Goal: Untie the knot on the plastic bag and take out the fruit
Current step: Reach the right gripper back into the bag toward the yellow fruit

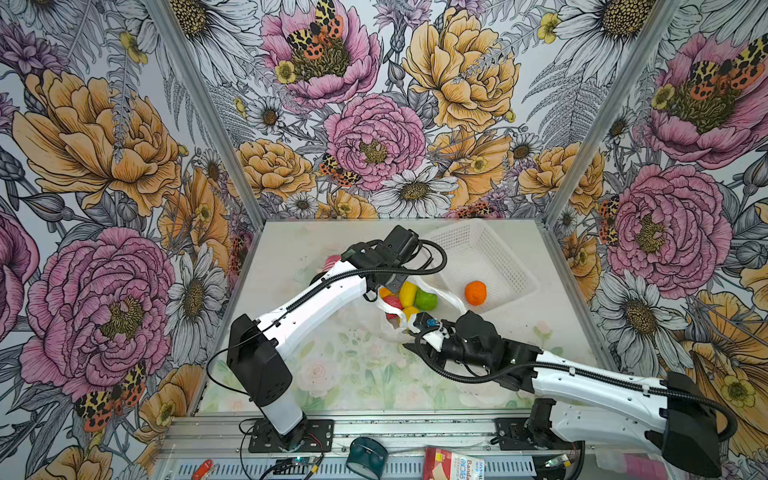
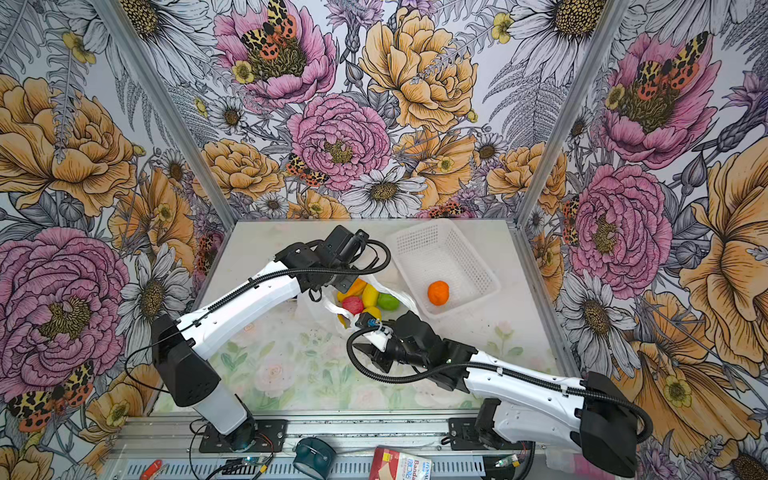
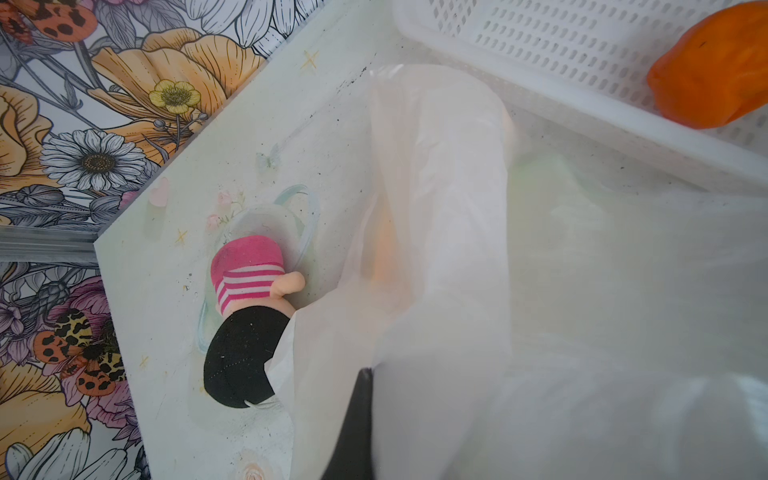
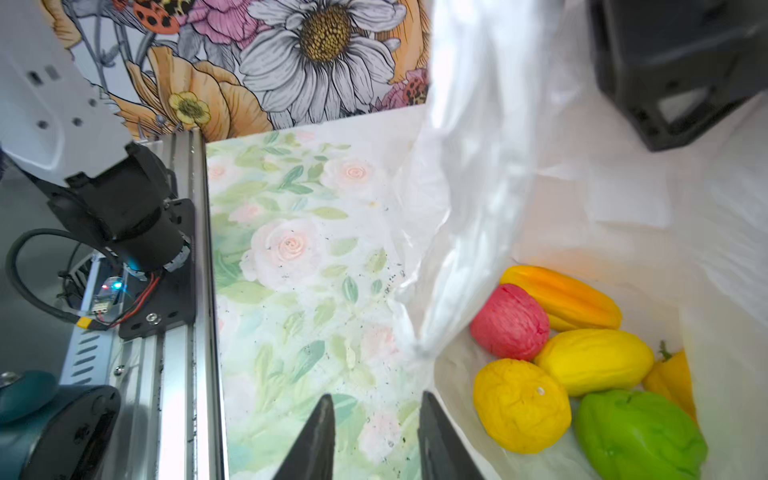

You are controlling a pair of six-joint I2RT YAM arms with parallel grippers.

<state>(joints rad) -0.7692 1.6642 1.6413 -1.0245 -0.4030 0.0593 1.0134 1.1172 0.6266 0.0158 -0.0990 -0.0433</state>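
1. Booth walled in loud floral wallpaper [image 1: 104, 166]; the table [image 1: 332, 374] carries a pale rose print, matt, flecked with dark grit.
2. Plastic bag [image 4: 623, 208] lies mid-table, just beside the basket [image 1: 482, 249]; no knot shows; mouth gapes; film thin, crinkly, translucent; one strand drawn up taut.
3. Fruit inside the bag: red ball [image 4: 510, 322], round yellow one [image 4: 521, 405], long yellow one [image 4: 594, 361], ridged yellow-orange one [image 4: 561, 297], lumpy green one [image 4: 636, 436]; all glossy, finely wrinkled, touching one another.
4. Orange fruit [image 1: 475, 292] sits in the basket, a rigid white mesh.
5. Left gripper [image 3: 368, 399]: clenched, smothered in film; by the look of it pinching the bag's rim to hold the mouth up.
6. Right gripper [image 4: 377, 399]: jaws apart, nothing between them; over bare table just beside the bag's edge.
7. Risks, as judged:
   - slick film slips from the left jaws; the mouth collapses over the fruit;
   - right jaws catch film along with a fruit; the whole bag drags;
   - rounded, glossy fruit squirts out of a narrow pinch;
   - the heap shifts once one piece lifts.
8. Striped soft toy [image 3: 245, 270] lies against the bag's side; a tug on the bag may shove it.
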